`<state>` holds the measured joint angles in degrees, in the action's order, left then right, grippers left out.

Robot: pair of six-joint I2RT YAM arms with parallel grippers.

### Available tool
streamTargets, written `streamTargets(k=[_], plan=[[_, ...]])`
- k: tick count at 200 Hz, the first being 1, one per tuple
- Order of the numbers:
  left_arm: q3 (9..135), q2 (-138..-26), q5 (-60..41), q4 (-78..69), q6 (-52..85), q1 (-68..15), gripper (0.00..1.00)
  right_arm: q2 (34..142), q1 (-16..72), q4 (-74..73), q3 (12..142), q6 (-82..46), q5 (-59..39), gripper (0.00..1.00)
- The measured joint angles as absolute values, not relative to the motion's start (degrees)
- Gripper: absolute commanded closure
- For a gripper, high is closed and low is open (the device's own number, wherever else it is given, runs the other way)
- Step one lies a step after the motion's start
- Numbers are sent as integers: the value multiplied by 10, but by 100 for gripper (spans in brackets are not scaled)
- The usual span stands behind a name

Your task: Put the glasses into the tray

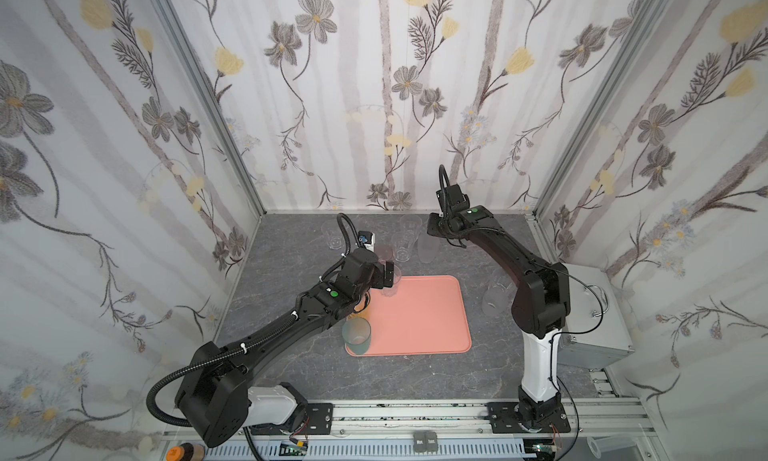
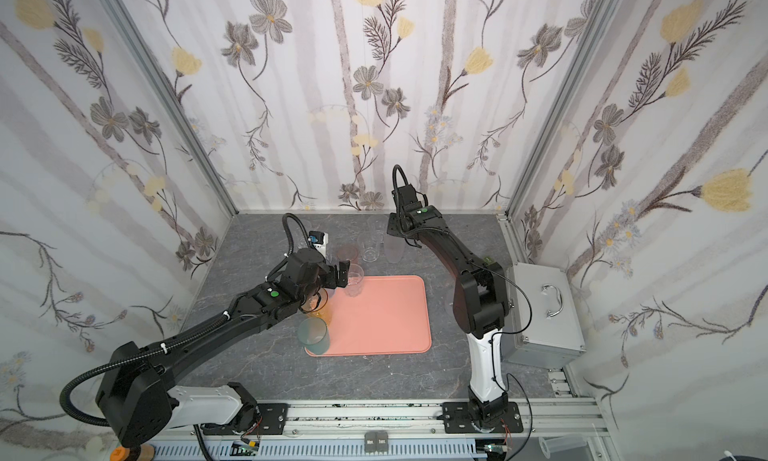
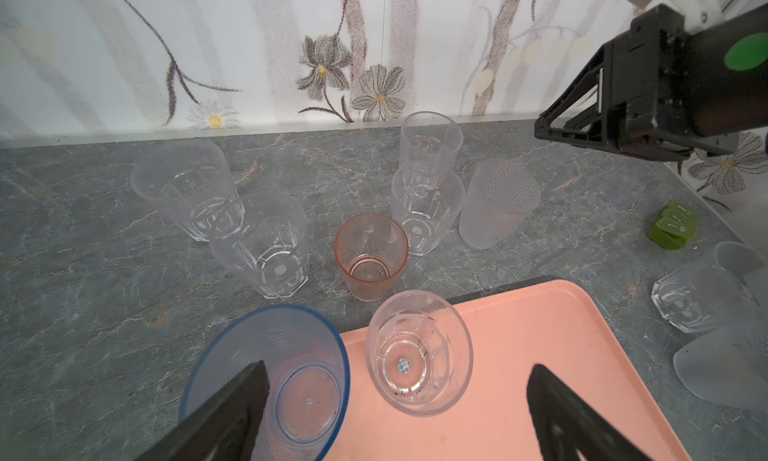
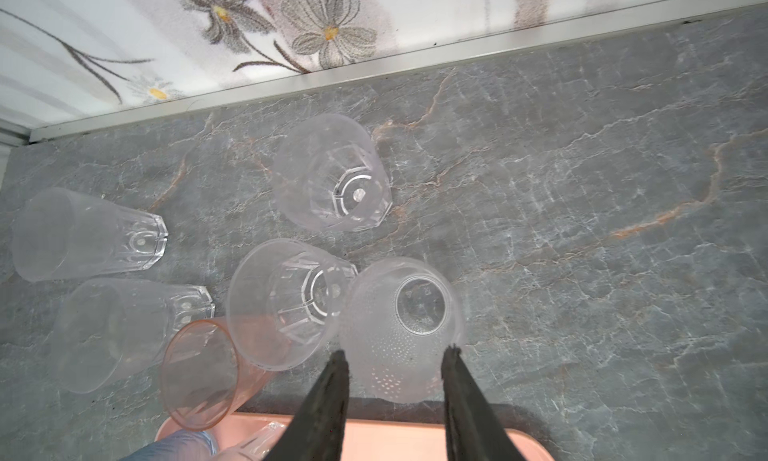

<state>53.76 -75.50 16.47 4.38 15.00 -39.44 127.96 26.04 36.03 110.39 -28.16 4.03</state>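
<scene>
Hovering left hand (image 3: 397, 369), jaws wide for clearance, over clear glass (image 3: 419, 353) upright in tray (image 3: 582, 355) corner. Right hand (image 4: 397, 353) half-parted above frosted glass (image 4: 399, 313) on tabletop (image 4: 582, 230), apparently lining up grasp. Remaining glasses (image 3: 259, 243) stand beyond tray and to its right.

tray (image 3: 540, 334): smooth matt plastic. faceted tumbler (image 4: 332, 176): clear, glossy. dimpled tumbler (image 4: 386, 355): frosted, rough-textured. tabletop (image 4: 582, 189): matt, veined stone look. box (image 2: 540, 326): dull grey sheet metal; handle (image 2: 552, 299): glossy chrome.
</scene>
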Motion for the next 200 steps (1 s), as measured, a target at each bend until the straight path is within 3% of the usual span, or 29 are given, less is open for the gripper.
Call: streamTargets(k=[41,101,133,180,200], plan=[[532,-748,178,41,155,-394,0,1318,300,354,1113,-303,25,53],[496,-700,215,36,154,-394,0,1385,308,346,1154,-349,21,59],[483,-686,236,34,150,-394,0,1421,303,336,1188,-360,22,67],[477,-676,240,33,143,-394,0,1441,296,336,1201,-370,33,89],[474,-670,243,33,140,-394,0,1435,298,345,1202,-366,41,94]])
